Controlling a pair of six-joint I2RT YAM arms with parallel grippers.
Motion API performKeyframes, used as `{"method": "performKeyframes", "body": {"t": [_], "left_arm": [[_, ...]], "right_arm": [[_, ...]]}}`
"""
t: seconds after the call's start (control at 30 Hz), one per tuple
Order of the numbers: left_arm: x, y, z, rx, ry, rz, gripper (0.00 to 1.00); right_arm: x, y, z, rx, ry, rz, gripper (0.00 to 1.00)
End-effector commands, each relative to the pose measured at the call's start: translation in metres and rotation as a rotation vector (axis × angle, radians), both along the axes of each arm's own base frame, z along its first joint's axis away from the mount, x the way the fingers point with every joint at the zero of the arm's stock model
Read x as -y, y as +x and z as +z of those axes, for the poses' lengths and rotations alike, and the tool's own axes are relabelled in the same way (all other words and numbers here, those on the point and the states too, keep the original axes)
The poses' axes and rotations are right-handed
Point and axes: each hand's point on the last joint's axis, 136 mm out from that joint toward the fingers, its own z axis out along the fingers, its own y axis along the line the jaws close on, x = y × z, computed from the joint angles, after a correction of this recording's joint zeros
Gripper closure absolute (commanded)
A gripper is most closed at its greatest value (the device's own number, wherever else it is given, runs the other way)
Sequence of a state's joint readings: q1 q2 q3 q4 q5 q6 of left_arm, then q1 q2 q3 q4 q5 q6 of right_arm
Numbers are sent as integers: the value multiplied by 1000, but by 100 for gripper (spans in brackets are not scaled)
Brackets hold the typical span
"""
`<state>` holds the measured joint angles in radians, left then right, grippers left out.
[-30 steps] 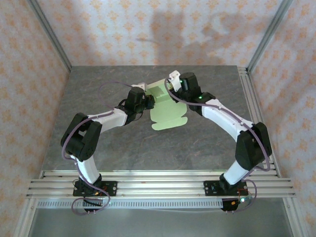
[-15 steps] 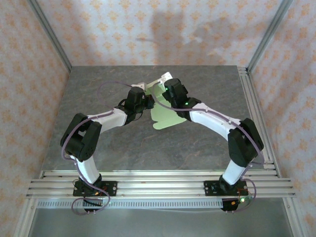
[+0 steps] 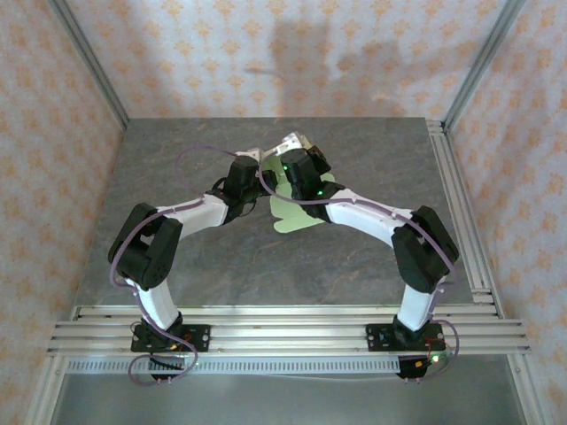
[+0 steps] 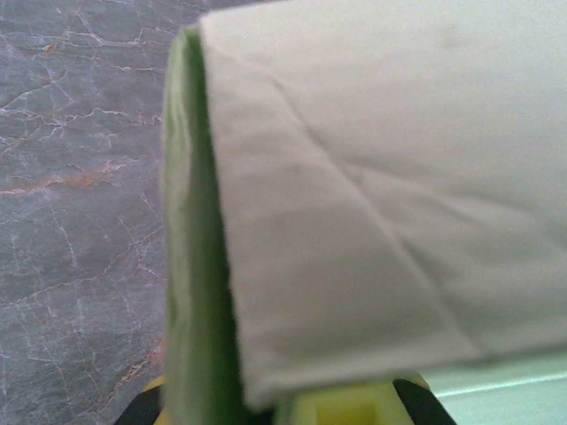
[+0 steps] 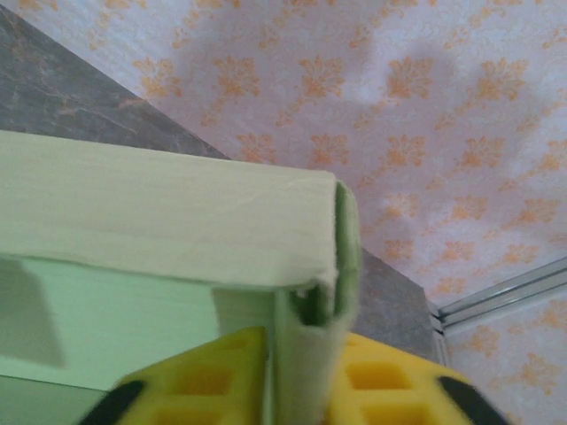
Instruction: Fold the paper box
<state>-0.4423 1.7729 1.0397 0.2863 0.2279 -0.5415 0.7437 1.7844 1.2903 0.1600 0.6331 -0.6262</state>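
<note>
The paper box (image 3: pixel 299 212) is a pale green die-cut sheet, partly folded, lying mid-table between both arms. My left gripper (image 3: pixel 263 181) holds its left edge. In the left wrist view the card's raised panel (image 4: pixel 372 195) stands close in front, and the gripper (image 4: pixel 257 400) is shut on the green edge (image 4: pixel 188 292). My right gripper (image 3: pixel 285 150) reaches over the sheet's far side. In the right wrist view a doubled-over green flap (image 5: pixel 310 354) sits between the yellow pads (image 5: pixel 390 381), with the gripper (image 5: pixel 306 363) still part open.
The grey marble table (image 3: pixel 204 257) extends to the front and both sides. Patterned walls (image 3: pixel 266 53) enclose it. An aluminium rail (image 3: pixel 461 212) runs along the right edge, and more rails (image 3: pixel 283 328) cross the front by the arm bases.
My right arm has swung left over the sheet and its jaws have partly closed around a flap. The sheet's visible part has shrunk. The left arm has stayed put.
</note>
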Motion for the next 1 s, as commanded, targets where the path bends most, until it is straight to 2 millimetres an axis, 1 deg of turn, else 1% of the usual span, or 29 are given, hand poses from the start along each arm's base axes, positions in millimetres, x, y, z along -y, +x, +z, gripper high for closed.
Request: {"method": "performKeyframes", "body": {"t": [0.0, 0.07, 0.23, 0.27, 0.3, 0.33, 0.37, 0.4, 0.63, 0.7, 0.87, 0.9, 0.97], "left_arm": [[10, 1, 37, 90, -37, -39, 100], [10, 1, 36, 87, -37, -38, 100], [10, 2, 37, 88, -42, -37, 100], [11, 2, 36, 86, -41, -39, 100], [10, 2, 37, 86, -43, -38, 100], [11, 2, 37, 86, -42, -38, 100], [11, 2, 36, 85, -42, -38, 100], [11, 2, 37, 86, -42, -38, 100], [10, 2, 37, 84, -40, -37, 100], [10, 1, 37, 82, -39, -35, 100], [7, 1, 37, 74, -26, -21, 100], [6, 1, 38, 75, -26, -19, 100], [7, 1, 37, 73, -24, -20, 100]], "right_arm": [[-8, 2, 1, 29, -27, -9, 92], [-7, 2, 2, 58, -54, -31, 100], [-9, 0, 4, 96, -59, -53, 100], [-9, 0, 4, 97, -54, -55, 97], [-9, 0, 4, 96, -52, -56, 89], [-9, 1, 3, 94, -53, -58, 85], [-9, 1, 1, 92, -56, -59, 89], [-9, 1, 1, 92, -57, -60, 100], [-12, 1, -3, 94, -67, -63, 100], [-14, -2, -1, 84, -12, -35, 99], [-18, -13, 9, 11, 181, 81, 64], [-18, -16, 10, -12, 226, 112, 58], [-19, -22, 10, -76, 316, 185, 42]]}}
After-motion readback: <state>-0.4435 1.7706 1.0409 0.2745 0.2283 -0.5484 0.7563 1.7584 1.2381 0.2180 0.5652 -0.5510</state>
